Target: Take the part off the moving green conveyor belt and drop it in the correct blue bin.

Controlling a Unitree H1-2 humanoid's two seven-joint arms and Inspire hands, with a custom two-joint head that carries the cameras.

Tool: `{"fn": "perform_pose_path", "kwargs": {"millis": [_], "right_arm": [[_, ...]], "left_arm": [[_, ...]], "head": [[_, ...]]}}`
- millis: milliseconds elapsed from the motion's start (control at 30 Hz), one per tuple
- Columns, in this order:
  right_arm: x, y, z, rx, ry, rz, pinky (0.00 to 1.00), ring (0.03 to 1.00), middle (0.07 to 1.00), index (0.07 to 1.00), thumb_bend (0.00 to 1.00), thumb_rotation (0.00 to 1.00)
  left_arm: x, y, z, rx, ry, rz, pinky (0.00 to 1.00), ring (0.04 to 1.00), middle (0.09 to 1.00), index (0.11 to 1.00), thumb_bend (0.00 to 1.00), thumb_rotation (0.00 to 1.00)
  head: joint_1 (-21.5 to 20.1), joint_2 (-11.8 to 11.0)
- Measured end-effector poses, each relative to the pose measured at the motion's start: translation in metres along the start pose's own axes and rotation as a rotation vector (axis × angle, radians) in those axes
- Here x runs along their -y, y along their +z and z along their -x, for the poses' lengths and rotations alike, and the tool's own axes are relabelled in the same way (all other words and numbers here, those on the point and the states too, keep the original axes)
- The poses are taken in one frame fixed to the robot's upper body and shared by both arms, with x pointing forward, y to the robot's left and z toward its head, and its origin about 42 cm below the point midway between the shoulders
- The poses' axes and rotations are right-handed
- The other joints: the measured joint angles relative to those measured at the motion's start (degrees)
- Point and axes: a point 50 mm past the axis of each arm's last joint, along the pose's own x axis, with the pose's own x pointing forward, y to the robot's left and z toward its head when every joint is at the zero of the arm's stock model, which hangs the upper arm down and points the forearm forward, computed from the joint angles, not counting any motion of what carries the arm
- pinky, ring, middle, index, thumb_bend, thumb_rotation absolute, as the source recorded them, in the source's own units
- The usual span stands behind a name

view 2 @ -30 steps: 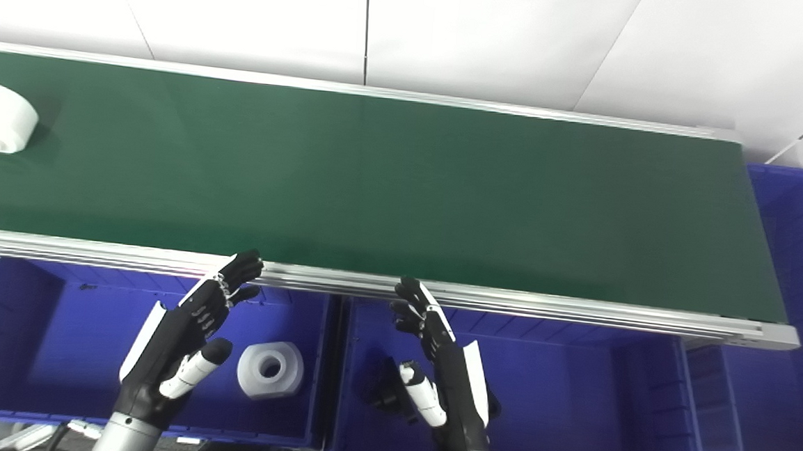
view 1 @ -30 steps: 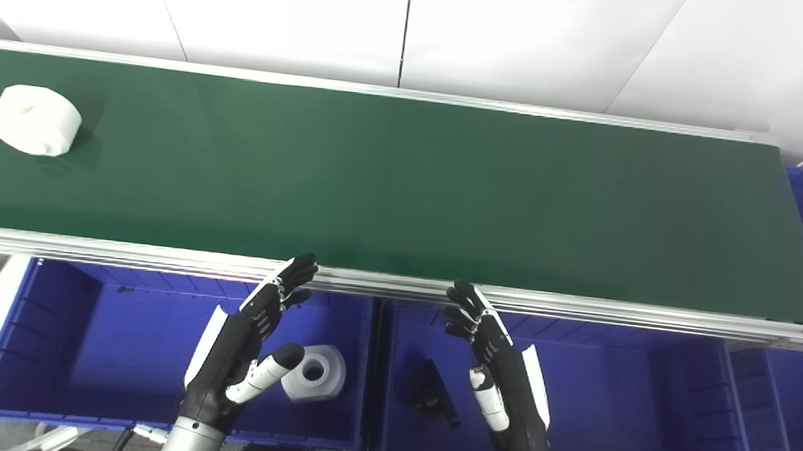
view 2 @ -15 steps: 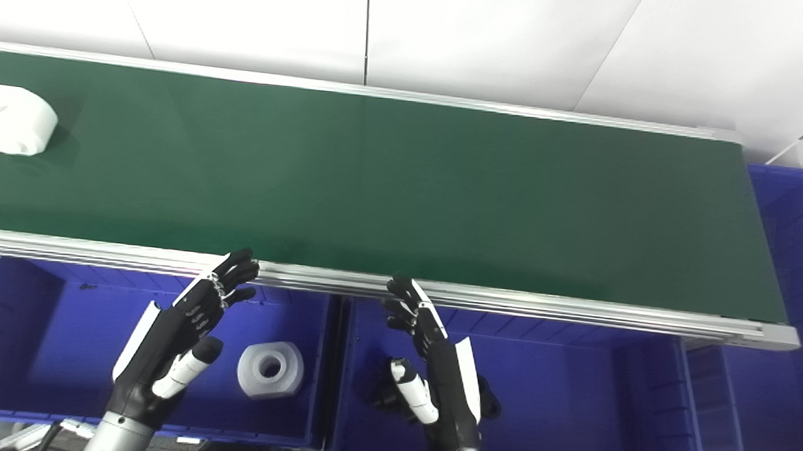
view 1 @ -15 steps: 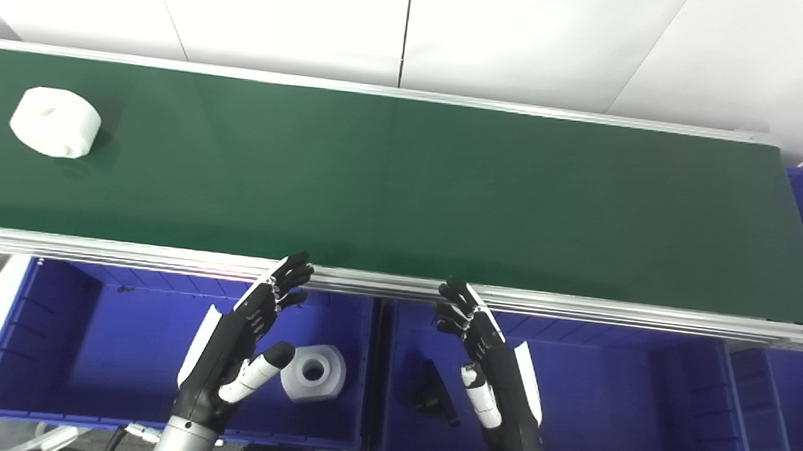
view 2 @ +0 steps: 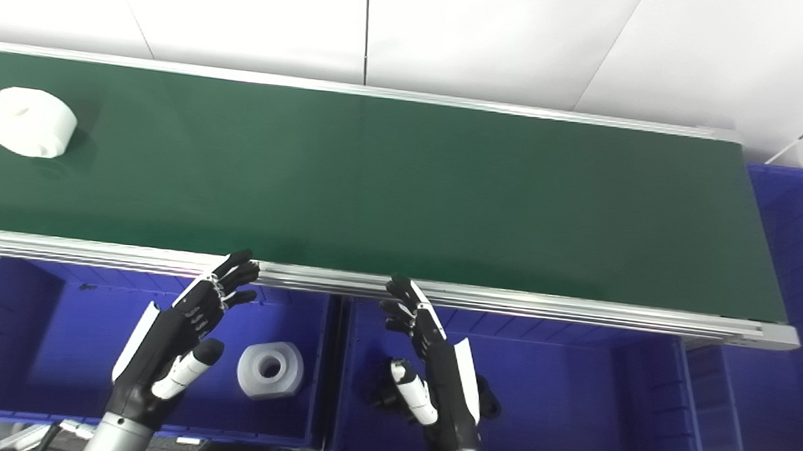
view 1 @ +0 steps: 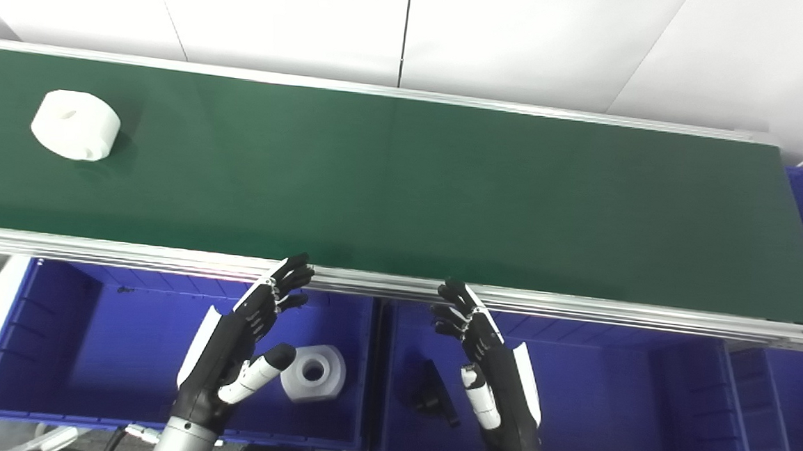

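One white part upper left on belt | looks rigid, light; grasp round sides | left hand, right hand spread, empty

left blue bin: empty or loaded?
Loaded. One white ring-shaped part lies on the floor of the left blue bin, beside the open left hand.

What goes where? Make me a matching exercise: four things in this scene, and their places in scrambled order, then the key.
Things
1. white round part
2. white part with a centre hole
3. black part
4. left hand

Places
A. in the right blue bin
B. on the green conveyor belt, far left
C. open, over the left blue bin
D. lying in the left blue bin

Pairs: 1-B, 2-D, 3-A, 4-C
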Motion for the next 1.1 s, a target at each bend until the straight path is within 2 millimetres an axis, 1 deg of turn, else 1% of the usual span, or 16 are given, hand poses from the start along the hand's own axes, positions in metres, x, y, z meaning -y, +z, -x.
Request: {"fn": "perform_pose_path", "kwargs": {"millis": [33, 67, 133, 167, 200, 233, 300, 367, 400, 433, 467, 567, 733, 900, 1033, 1100], "right_arm": [[0.001, -0.001, 0.001, -0.005, -0.001, -0.006, 0.76, 0.813, 0.880, 0.896, 0.93, 0.98], [0.001, -0.004, 0.002, -0.011, -0.001, -0.009, 0.76, 0.811, 0.878, 0.896, 0.93, 0.98], [0.004, -0.011, 0.005, -0.031, 0.002, -0.006, 0.75, 0.805, 0.869, 0.892, 0.93, 0.98], [0.005, -0.015, 0.008, -0.034, 0.005, -0.003, 0.74, 0.803, 0.866, 0.890, 0.93, 0.98], [0.007, -0.019, 0.010, -0.041, 0.007, 0.000, 0.73, 0.797, 0.860, 0.886, 0.93, 0.97], [0.009, -0.022, 0.011, -0.046, 0.009, 0.003, 0.73, 0.794, 0.857, 0.883, 0.93, 0.97], [0.012, -0.027, 0.012, -0.058, 0.013, 0.004, 0.71, 0.788, 0.855, 0.877, 0.93, 0.96], [0.015, -0.031, 0.011, -0.065, 0.015, 0.002, 0.71, 0.784, 0.853, 0.873, 0.95, 0.96], [0.017, -0.032, 0.011, -0.068, 0.016, 0.002, 0.71, 0.783, 0.850, 0.871, 0.96, 0.96], [0.019, -0.033, 0.011, -0.068, 0.017, 0.005, 0.71, 0.781, 0.848, 0.868, 0.97, 0.96], [0.020, -0.033, 0.010, -0.068, 0.019, 0.008, 0.71, 0.780, 0.847, 0.867, 0.97, 0.95], [0.022, -0.034, 0.008, -0.066, 0.022, 0.015, 0.70, 0.775, 0.842, 0.866, 0.97, 0.96], [0.024, -0.033, 0.004, -0.054, 0.031, 0.024, 0.69, 0.776, 0.843, 0.865, 0.97, 0.96], [0.025, -0.033, 0.003, -0.050, 0.029, 0.028, 0.68, 0.773, 0.847, 0.867, 0.97, 0.96], [0.025, -0.032, -0.002, -0.039, 0.030, 0.022, 0.69, 0.775, 0.847, 0.870, 0.98, 0.97], [0.025, -0.031, -0.003, -0.036, 0.030, 0.021, 0.70, 0.778, 0.850, 0.874, 0.98, 0.98]], "left_arm": [[0.002, -0.002, 0.000, -0.006, -0.003, 0.005, 0.83, 0.890, 0.869, 0.876, 0.75, 0.75], [0.003, -0.004, 0.001, -0.011, -0.003, 0.010, 0.82, 0.887, 0.864, 0.868, 0.75, 0.74], [0.007, -0.008, 0.001, -0.009, -0.003, 0.021, 0.81, 0.876, 0.856, 0.856, 0.76, 0.73], [0.009, -0.011, 0.001, -0.009, -0.004, 0.024, 0.80, 0.872, 0.854, 0.853, 0.76, 0.73], [0.011, -0.015, 0.001, -0.011, -0.005, 0.028, 0.79, 0.860, 0.850, 0.851, 0.77, 0.72], [0.013, -0.019, 0.001, -0.013, -0.007, 0.030, 0.78, 0.854, 0.849, 0.849, 0.78, 0.72], [0.015, -0.027, 0.001, -0.025, -0.014, 0.028, 0.77, 0.851, 0.849, 0.845, 0.80, 0.71], [0.017, -0.031, 0.002, -0.030, -0.020, 0.027, 0.76, 0.836, 0.836, 0.827, 0.83, 0.70], [0.018, -0.032, 0.001, -0.032, -0.018, 0.030, 0.74, 0.829, 0.828, 0.819, 0.84, 0.70], [0.019, -0.034, 0.001, -0.035, -0.016, 0.031, 0.74, 0.823, 0.822, 0.813, 0.84, 0.70], [0.020, -0.036, 0.000, -0.040, -0.012, 0.032, 0.73, 0.821, 0.819, 0.810, 0.85, 0.70], [0.022, -0.040, -0.002, -0.048, -0.010, 0.034, 0.71, 0.809, 0.808, 0.800, 0.84, 0.70], [0.024, -0.042, -0.005, -0.052, -0.007, 0.016, 0.70, 0.797, 0.806, 0.792, 0.83, 0.70], [0.023, -0.042, -0.008, -0.048, -0.014, 0.005, 0.70, 0.801, 0.815, 0.792, 0.83, 0.71], [0.018, -0.041, -0.012, -0.037, -0.038, -0.013, 0.67, 0.781, 0.805, 0.783, 0.82, 0.70], [0.019, -0.040, -0.015, -0.029, -0.054, -0.018, 0.68, 0.786, 0.809, 0.787, 0.82, 0.70]], "head": [[0.0, 0.0], [1.5, -2.1], [1.5, -2.1], [3.0, -4.0], [3.0, -4.0], [5.1, -6.8], [6.4, -8.3], [6.6, -8.5], [7.5, -9.5], [7.7, -9.7], [8.2, -10.5], [9.2, -11.3], [10.0, -11.6], [10.1, -11.4], [10.2, -11.4], [11.1, -11.3]]}}
